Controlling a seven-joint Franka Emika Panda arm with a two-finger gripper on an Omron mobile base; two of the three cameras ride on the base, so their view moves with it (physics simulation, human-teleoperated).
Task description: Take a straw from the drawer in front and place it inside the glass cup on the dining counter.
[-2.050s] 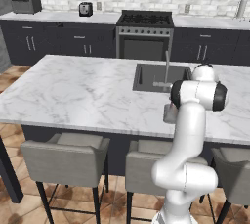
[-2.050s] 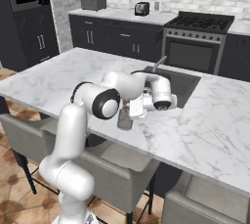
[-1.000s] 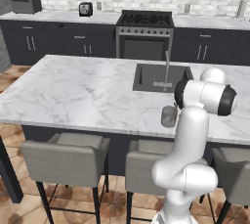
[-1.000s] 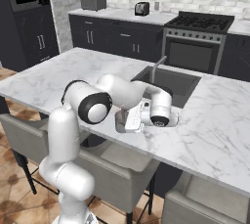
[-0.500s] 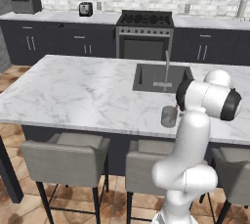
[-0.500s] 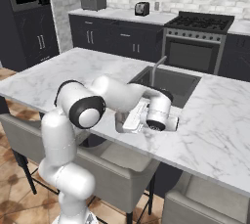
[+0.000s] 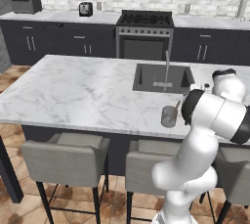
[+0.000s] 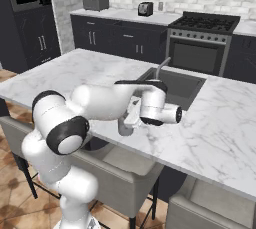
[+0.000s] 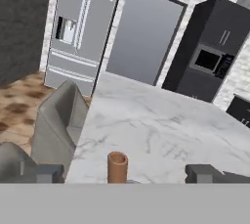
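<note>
The glass cup stands on the dining counter near its front edge, in front of the sink. The orange-brown straw leans inside it and pokes out above the rim. My gripper hovers at the cup, whose upper part my hand hides. In the hand view the gripper is open. Its fingertips stand wide apart on either side of the straw's top end without touching it, over the marble counter. The drawer is out of view.
The inset sink and its faucet lie just behind the cup. Grey stools line the counter's near side. A stove and dark cabinets run along the back wall. A fridge stands beyond the counter's end.
The arm's elbow has swung further right while the hand stayed at the cup. The cup and the straw in it have moved a little nearer the counter's front edge.
</note>
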